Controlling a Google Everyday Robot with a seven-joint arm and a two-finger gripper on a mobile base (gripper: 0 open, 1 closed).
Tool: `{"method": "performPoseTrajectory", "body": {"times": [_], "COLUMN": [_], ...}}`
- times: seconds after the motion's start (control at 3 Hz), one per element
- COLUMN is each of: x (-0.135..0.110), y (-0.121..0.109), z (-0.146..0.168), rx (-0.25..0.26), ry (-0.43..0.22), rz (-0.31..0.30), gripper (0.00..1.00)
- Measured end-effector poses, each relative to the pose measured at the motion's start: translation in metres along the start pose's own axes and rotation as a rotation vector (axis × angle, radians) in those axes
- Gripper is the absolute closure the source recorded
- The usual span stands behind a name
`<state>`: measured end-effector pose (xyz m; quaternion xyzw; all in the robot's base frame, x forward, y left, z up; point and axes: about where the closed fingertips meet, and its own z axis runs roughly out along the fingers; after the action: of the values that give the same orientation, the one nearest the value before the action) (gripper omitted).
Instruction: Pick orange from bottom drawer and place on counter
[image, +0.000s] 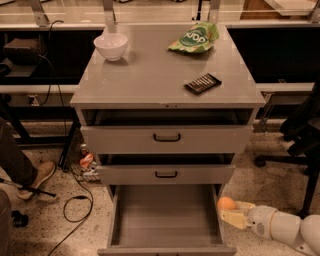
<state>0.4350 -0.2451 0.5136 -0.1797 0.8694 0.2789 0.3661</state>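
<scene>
The orange (226, 202) is small and round and sits between the cream fingers of my gripper (225, 210), just outside the right wall of the bottom drawer (165, 215). That drawer is pulled fully out and its grey tray shows nothing inside. My gripper reaches in from the lower right on a white arm (280, 227) and is shut on the orange, low beside the cabinet. The counter (150, 75) is the grey top, well above the gripper.
On the counter stand a white bowl (111, 46), a green chip bag (195, 37) and a dark snack bar (202, 83). The two upper drawers (166, 137) are slightly open. A person's shoe (36, 176) and cables (75, 205) lie left; a dark chair (300, 130) stands right.
</scene>
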Motion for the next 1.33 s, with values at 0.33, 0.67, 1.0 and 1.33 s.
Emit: {"method": "performPoseTrajectory", "body": {"times": [0.33, 0.67, 1.0, 1.33], "x": [-0.059, -0.112, -0.158, -0.158], "y": [0.020, 0.047, 0.077, 0.077], "z": [-0.040, -0.082, -0.110, -0.110], "rx": [0.024, 0.030, 0.018, 0.018], "ry": [-0.150, -0.274, -0.354, -0.354], "rz": [-0.135, -0.266, -0.378, -0.378], "gripper": [1.00, 1.00, 1.00, 1.00]}}
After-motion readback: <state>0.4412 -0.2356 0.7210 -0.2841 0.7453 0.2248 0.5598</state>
